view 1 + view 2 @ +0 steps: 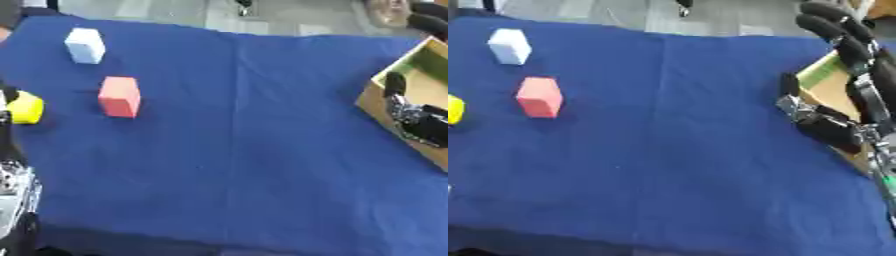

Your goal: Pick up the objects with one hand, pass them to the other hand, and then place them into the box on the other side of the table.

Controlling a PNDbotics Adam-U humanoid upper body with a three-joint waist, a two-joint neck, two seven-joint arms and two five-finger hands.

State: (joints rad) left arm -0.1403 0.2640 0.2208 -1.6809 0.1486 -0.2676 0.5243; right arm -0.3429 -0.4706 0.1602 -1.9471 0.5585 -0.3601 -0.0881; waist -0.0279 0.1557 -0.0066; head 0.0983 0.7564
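Observation:
A white block (85, 45) stands at the far left of the blue cloth. A red block (119, 96) stands nearer, just right of it. At the left edge lies a yellow object (24, 107), with my left hand (9, 95) right against it; only a sliver of that hand shows, and I cannot tell if it holds the object. A tan box (374, 97) with a green inner wall sits at the right edge. My right hand (833, 127) hovers open over the box's near-left rim, holding nothing.
The blue cloth (262, 160) covers the whole table, with a fold line down its middle. Its front edge runs along the bottom of the view. My left forearm (16, 190) rises at the lower left corner. Grey floor (157, 10) lies beyond the far edge.

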